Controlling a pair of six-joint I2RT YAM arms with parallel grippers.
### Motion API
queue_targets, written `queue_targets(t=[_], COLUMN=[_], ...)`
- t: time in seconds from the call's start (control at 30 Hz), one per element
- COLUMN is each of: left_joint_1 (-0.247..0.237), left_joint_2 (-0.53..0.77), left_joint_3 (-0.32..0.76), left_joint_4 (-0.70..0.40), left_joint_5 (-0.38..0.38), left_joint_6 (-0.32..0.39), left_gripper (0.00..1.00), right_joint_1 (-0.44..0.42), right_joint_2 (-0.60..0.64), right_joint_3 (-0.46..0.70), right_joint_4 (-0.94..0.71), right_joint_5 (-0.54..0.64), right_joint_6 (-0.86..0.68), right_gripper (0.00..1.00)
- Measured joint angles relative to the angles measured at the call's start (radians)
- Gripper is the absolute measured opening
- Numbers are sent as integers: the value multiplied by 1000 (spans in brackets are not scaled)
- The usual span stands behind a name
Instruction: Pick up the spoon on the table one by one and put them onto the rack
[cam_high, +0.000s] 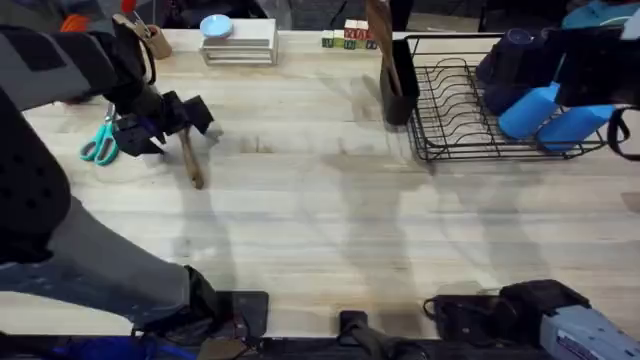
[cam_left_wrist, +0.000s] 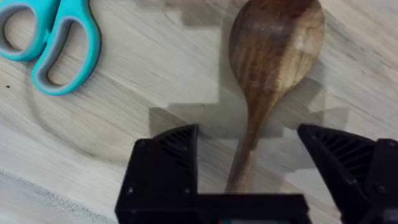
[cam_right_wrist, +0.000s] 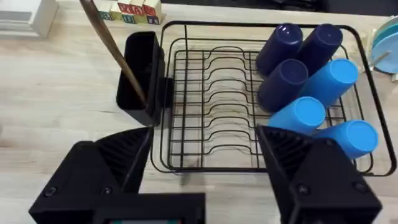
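Dark wooden spoon (cam_left_wrist: 267, 81) lay flat on the counter (cam_left_wrist: 155, 81), handle between the wide-open, empty left gripper (cam_left_wrist: 249, 165). Best to centre on the handle, then close. Right gripper (cam_right_wrist: 205, 165) hung open before the rack (cam_right_wrist: 211, 143).

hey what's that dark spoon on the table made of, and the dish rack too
Dark spoon: looks like wood, brown with visible grain streaks and a smooth, slightly glossy bowl. Dish rack: appears to be thin metal wire with a black coating; its utensil holder looks like solid black plastic, though that's uncertain.

Robot lab: arm-flanked test table (cam_high: 330, 220)
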Motion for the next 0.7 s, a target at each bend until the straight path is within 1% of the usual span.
queue_targets(t=[0.13, 0.23, 0.33, 0.4, 0.47, 0.53, 0.7], left_joint_1=[2, 6, 6, 6, 6, 6, 6], left_joint_2=[2, 2, 2, 2, 2, 2, 2], left_joint_3=[3, 3, 3, 3, 3, 5, 5], left_joint_4=[2, 2, 5, 6, 8, 9, 9], left_joint_5=[-2, -1, 2, 6, 9, 11, 12], left_joint_6=[-1, -1, -2, -3, -5, -4, -4], left_gripper=[796, 623, 408, 202, 79, 52, 49], right_joint_1=[0, 0, 0, 0, 0, 0, 0], right_joint_2=[0, 0, 0, 0, 0, 0, 0], right_joint_3=[0, 0, 0, 0, 0, 0, 0], right_joint_4=[0, 0, 0, 0, 0, 0, 0], right_joint_5=[0, 0, 0, 0, 0, 0, 0], right_joint_6=[0, 0, 0, 0, 0, 0, 0], right_gripper=[992, 992, 992, 992, 992, 992, 992])
